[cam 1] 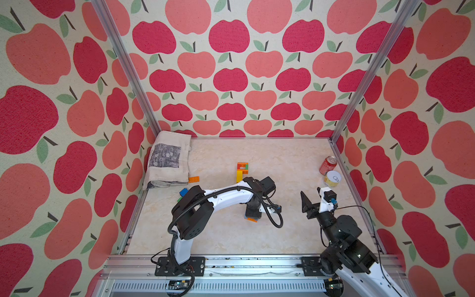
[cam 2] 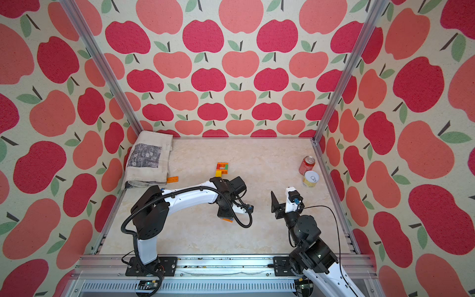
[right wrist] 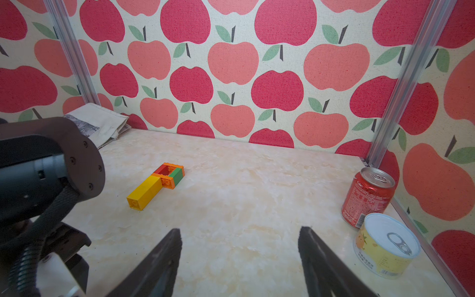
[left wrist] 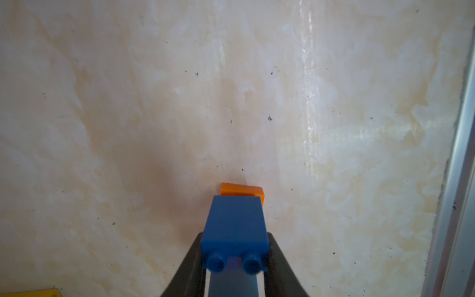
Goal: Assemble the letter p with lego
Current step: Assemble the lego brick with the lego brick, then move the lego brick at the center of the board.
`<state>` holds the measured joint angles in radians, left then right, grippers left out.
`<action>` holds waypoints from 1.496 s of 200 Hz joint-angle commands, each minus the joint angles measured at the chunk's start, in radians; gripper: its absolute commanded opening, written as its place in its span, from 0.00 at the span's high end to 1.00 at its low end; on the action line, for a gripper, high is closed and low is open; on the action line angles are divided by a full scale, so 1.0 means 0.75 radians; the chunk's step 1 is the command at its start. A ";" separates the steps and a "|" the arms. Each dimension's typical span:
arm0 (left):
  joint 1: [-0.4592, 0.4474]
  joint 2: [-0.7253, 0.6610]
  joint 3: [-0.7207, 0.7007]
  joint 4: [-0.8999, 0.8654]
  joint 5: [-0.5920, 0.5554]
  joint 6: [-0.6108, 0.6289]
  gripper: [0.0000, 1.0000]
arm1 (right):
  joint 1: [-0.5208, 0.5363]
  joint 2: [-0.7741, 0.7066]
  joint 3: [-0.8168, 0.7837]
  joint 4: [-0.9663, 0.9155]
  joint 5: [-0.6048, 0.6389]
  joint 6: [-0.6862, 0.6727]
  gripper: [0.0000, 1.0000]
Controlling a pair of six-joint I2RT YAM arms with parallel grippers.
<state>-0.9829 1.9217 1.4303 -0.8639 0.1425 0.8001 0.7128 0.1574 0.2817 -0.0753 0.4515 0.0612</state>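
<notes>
**Table [cam 1: 282, 154], as I see it from the remote station.**

**Left gripper [left wrist: 235, 240]:** it is clamped on a blue brick [left wrist: 235, 221], with one finger on each side face. The studs face the wrist camera. An orange brick [left wrist: 243, 191] sits against the blue brick's far end; I cannot tell whether the two are pressed together. In both top views the left gripper [cam 1: 253, 212] points down near the table's middle, and the orange brick [cam 1: 252, 219] shows just beneath it.

**Right gripper [right wrist: 240, 239]:** its jaws are spread wide with nothing between them. In a top view I find the right gripper [cam 1: 314, 197] toward the table's right side.

**Joined bricks [cam 1: 242, 171]:** these form a yellow stem with a loop of orange, red and green at its far end. They lie flat beyond the left gripper, apart from both grippers.

**Loose pieces:**
- A flat orange brick [cam 1: 194, 179] lies just beside the right edge of a folded cloth [cam 1: 168, 159].
- A second blue brick [cam 1: 183, 192] and a green brick [cam 1: 179, 199] are partly hidden by the left arm.

**Other items:** a soda can [cam 1: 328, 164] stands upright by the right wall, with a tin [cam 1: 332, 178] just beside it.
</notes>
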 commanded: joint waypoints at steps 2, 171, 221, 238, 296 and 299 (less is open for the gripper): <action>0.009 -0.054 -0.019 0.002 0.031 0.016 0.72 | -0.007 0.010 -0.016 0.033 -0.007 0.023 0.24; 0.038 -0.094 -0.129 0.103 0.041 0.245 0.69 | -0.007 0.038 -0.022 0.051 -0.017 0.023 0.24; 0.039 -0.096 -0.144 0.107 0.039 0.262 0.69 | -0.006 0.043 -0.022 0.053 -0.019 0.023 0.24; 0.039 -0.099 -0.147 0.094 0.055 0.282 0.69 | -0.007 0.044 -0.022 0.053 -0.019 0.023 0.24; 0.034 -0.095 -0.122 0.037 0.067 0.270 0.68 | -0.007 0.046 -0.022 0.055 -0.020 0.024 0.24; 0.033 -0.097 -0.121 0.036 0.068 0.267 0.68 | -0.006 0.046 -0.022 0.055 -0.021 0.023 0.24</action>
<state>-0.9596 1.8641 1.3403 -0.7799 0.1730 0.9871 0.7128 0.1875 0.2752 -0.0669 0.4438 0.0612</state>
